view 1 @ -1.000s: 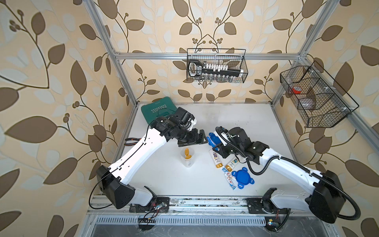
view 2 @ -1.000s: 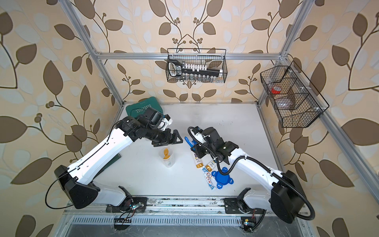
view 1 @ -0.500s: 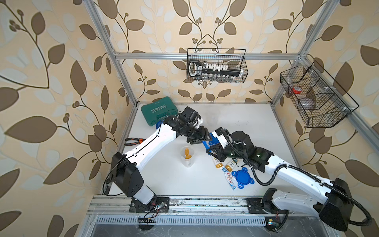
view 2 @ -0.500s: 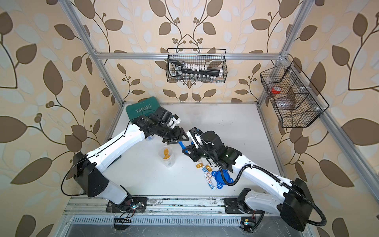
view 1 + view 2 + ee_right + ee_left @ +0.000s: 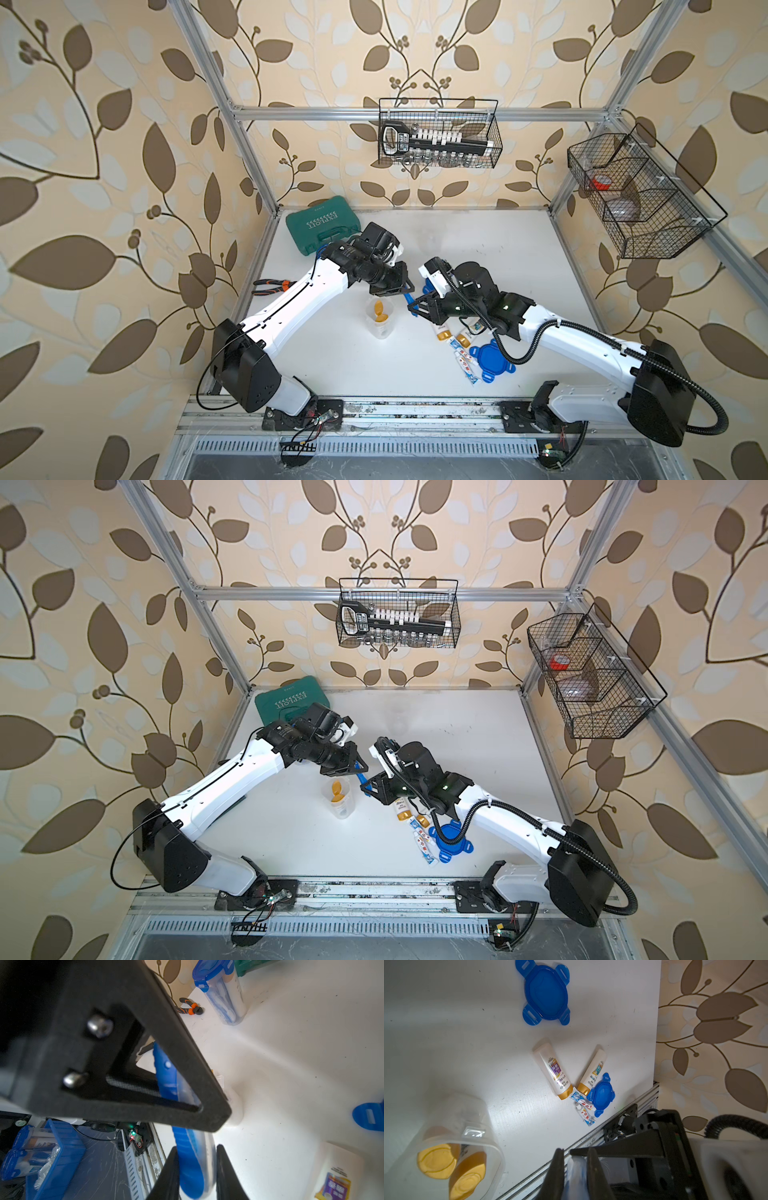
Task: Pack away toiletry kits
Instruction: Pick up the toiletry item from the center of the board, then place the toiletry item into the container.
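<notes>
A blue toothbrush (image 5: 409,300) (image 5: 362,778) hangs in the air between my two grippers, just right of an open clear jar (image 5: 380,320) (image 5: 452,1147) that holds two gold-capped bottles. My left gripper (image 5: 405,291) (image 5: 575,1153) is shut on one end of the toothbrush (image 5: 576,1172). My right gripper (image 5: 413,309) (image 5: 196,1149) is closed on the other end of the toothbrush (image 5: 166,1076). On the table lie two more bottles (image 5: 441,331) (image 5: 552,1070), toothpaste tubes (image 5: 464,365) (image 5: 583,1109) and a blue lid (image 5: 490,359) (image 5: 601,1095). A second lid (image 5: 546,993) lies apart. A lidded jar (image 5: 222,991) stands upright.
A green tool case (image 5: 322,224) sits at the back left corner, and pliers (image 5: 272,286) lie by the left edge. Wire baskets hang on the back wall (image 5: 438,137) and the right wall (image 5: 636,195). A blue bin (image 5: 52,1147) stands below the table front.
My left gripper has closed on the toothbrush. The right arm has carried the toothbrush left toward the jar.
</notes>
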Controlling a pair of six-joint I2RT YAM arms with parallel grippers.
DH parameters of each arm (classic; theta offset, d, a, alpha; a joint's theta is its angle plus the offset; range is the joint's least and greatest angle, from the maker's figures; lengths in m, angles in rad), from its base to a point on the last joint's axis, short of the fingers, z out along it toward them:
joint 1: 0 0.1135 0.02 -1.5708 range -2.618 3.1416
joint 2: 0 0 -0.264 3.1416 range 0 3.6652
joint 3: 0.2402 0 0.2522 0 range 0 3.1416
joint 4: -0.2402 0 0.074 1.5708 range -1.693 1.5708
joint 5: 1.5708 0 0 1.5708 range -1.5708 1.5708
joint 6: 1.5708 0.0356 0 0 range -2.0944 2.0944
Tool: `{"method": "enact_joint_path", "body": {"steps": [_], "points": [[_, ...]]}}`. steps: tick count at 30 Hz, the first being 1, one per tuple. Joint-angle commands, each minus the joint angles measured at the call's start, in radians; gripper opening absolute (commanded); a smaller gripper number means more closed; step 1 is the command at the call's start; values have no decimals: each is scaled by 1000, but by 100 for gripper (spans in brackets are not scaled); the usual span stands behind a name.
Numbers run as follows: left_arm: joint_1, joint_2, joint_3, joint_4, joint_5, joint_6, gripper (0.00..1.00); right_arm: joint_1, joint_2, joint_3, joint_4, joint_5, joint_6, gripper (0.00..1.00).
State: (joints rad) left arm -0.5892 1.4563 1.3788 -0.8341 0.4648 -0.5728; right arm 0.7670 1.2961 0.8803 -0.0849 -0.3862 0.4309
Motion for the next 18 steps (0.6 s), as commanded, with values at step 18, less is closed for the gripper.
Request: {"method": "enact_joint_path", "body": {"steps": [18], "points": [[-20,-277,-195,116,-576,290,0,9,-182,-73,-666,330,253,70]]}}
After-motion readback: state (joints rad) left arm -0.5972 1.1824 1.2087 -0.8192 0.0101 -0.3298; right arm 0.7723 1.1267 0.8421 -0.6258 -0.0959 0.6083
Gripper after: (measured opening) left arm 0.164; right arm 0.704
